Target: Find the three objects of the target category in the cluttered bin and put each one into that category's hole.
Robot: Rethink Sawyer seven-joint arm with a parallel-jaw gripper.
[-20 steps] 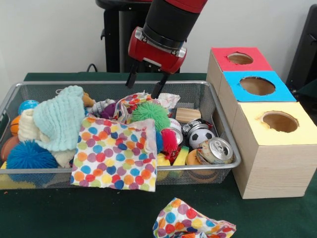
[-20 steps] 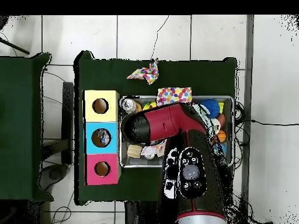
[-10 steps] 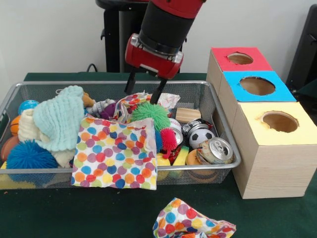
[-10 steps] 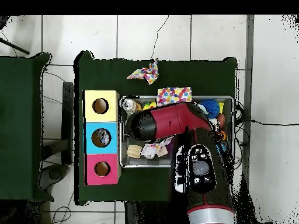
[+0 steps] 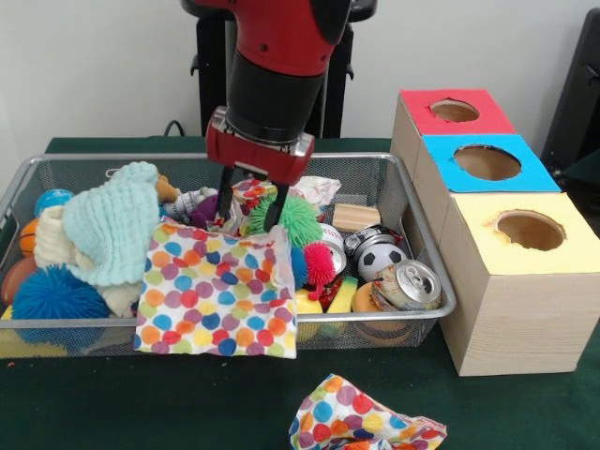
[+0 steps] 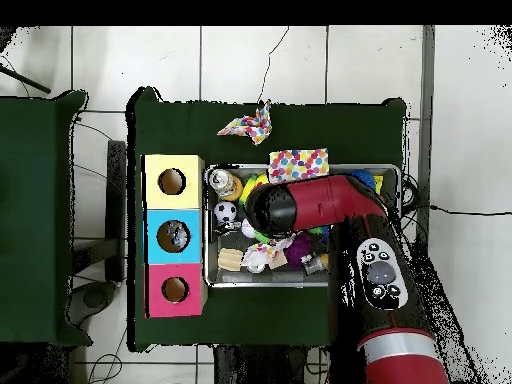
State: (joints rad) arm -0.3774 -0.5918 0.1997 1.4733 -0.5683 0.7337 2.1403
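Front view had a crumpled polka-dot cloth (image 5: 361, 424) lying nearest the camera on the green surface (image 5: 112, 403), outside the bin, so I'd guess it had been tossed there to get it out of the way. Next back, a second polka-dot cloth (image 5: 217, 292) hung over the front rim of the wire bin (image 5: 448, 302), draped across part of the pile and probably hiding stuff underneath. To its left sat a blue spiky ball (image 5: 58, 293) and a mint knitted cloth (image 5: 114, 223) heaped on other soft things; to its right were a soda can (image 5: 406, 284), a small soccer ball (image 5: 380, 256) and a red spiky ball (image 5: 321, 262), all jammed together. Nothing said which category was the target, so I couldn't say which items counted, only that they'd be somewhere in that clutter. Further in, the pincer (image 5: 248, 208) was down in the middle of the bin, fingers spread apart and holding nothing, one finger just left of the green spiky ball (image 5: 286, 215) and both over a bit of patterned fabric, looking like it was lining up a grab or a rummage. The three boxes stood beside the bin on the right, yellow-topped box (image 5: 525, 231) nearest, then blue-topped box (image 5: 484, 162), then red-topped box (image 5: 454, 111) farthest, close enough for short drops.
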